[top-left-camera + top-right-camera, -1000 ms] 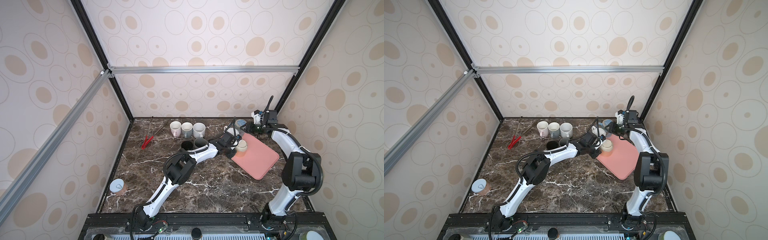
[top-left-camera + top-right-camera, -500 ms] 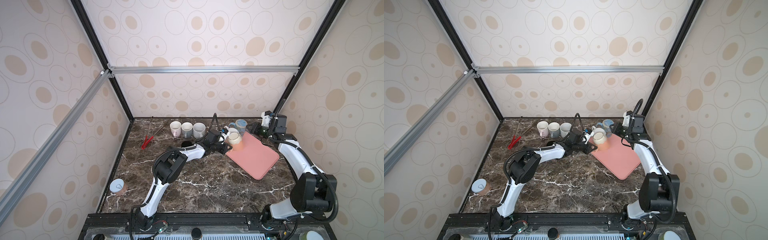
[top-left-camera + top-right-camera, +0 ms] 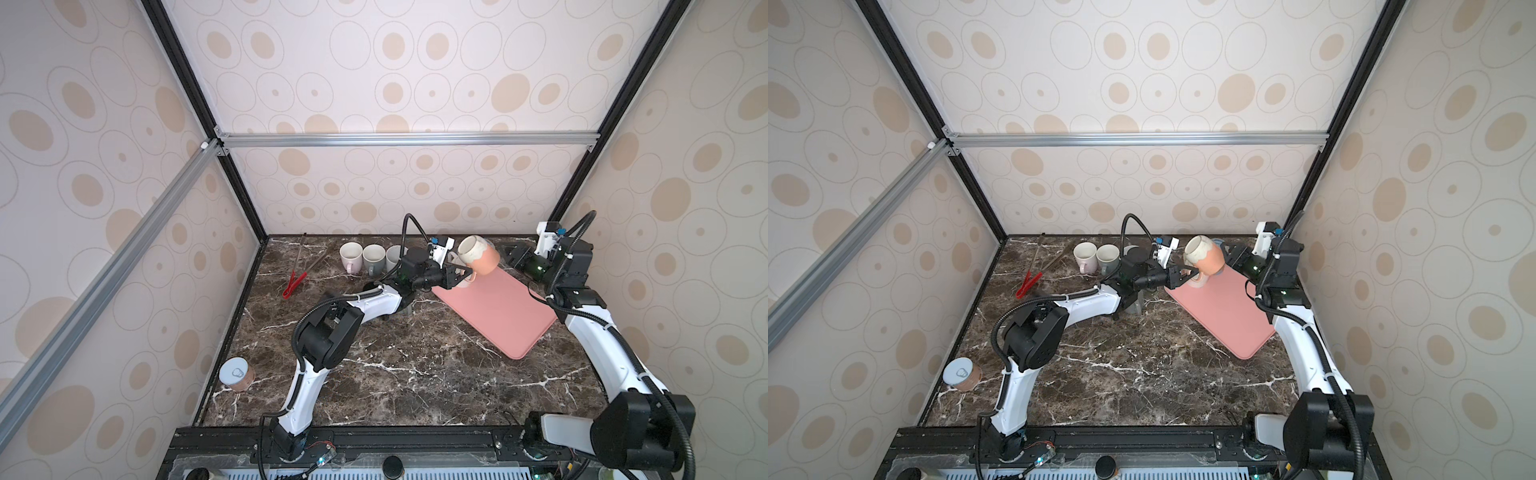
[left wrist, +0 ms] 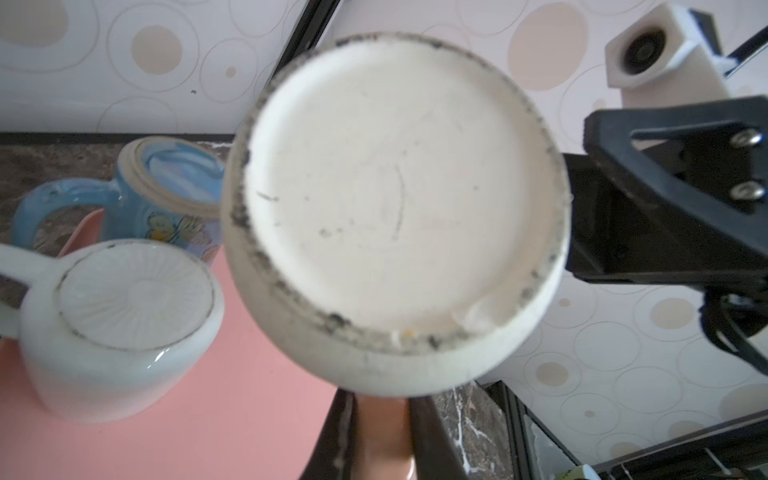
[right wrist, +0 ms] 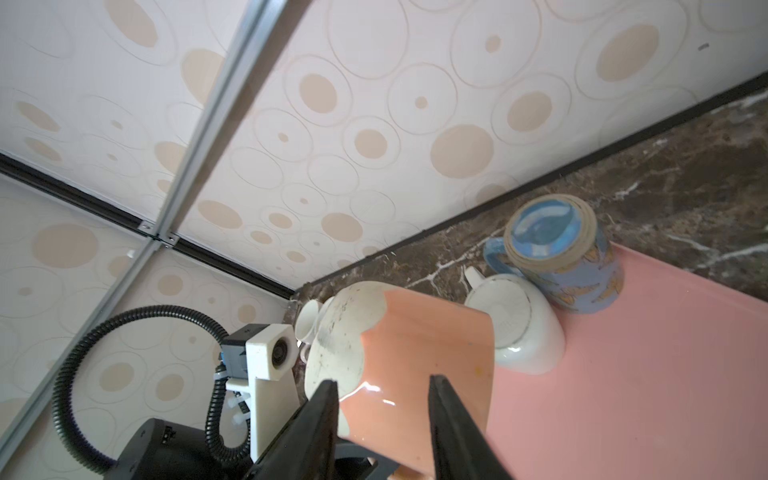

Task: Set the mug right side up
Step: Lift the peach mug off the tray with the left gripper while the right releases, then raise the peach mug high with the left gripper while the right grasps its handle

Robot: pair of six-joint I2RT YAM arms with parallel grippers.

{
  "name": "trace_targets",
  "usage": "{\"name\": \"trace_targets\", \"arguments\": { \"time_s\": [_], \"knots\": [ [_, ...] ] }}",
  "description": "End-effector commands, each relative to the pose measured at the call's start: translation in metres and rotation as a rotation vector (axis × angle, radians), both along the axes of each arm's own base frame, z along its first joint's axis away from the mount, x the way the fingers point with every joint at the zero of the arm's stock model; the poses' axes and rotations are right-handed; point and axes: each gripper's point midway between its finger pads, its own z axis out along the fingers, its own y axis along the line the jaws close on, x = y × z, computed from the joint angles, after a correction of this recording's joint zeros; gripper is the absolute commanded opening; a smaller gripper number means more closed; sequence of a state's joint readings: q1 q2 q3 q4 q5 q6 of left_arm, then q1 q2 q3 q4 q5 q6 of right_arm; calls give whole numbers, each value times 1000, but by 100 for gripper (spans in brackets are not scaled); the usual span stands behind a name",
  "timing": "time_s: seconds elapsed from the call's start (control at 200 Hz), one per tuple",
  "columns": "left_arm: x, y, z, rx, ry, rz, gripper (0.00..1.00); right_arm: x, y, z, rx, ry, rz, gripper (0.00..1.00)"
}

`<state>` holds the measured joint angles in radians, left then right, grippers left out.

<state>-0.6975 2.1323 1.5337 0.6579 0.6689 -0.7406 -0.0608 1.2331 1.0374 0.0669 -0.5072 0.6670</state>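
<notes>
Mug (image 3: pixel 478 255) hangs sideways ahead of my left gripper (image 3: pixel 462 276), clamped on its handle (image 4: pixel 380 436) so I can roll it upright.

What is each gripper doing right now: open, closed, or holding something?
Left gripper: closed on the mug, by its handle.
Right gripper: open, holding nothing.

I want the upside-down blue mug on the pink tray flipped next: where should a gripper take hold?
Likely its handle, pinched from above. The blue mug stands base-up on the pink tray; the loop juts out at the tray's edge, close beside the white mug.
</notes>
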Motion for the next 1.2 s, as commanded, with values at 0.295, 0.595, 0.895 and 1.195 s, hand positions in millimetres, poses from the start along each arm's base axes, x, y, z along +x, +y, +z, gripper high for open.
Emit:
{"name": "trace_targets", "arguments": {
  "time_s": [0.295,0.595,0.895,1.195],
  "knots": [
    [-41,83,194,-486,-262,-27,0,-44,66,76,142,-304,247,35],
    [-65,131,236,-543,-327,35,0,-60,133,94,214,-403,437,40],
    [-90,149,259,-602,-350,9,0,-74,180,118,349,-470,652,51],
    [-100,161,265,-615,-371,37,0,-91,201,121,332,-497,736,49]
  ]
}}
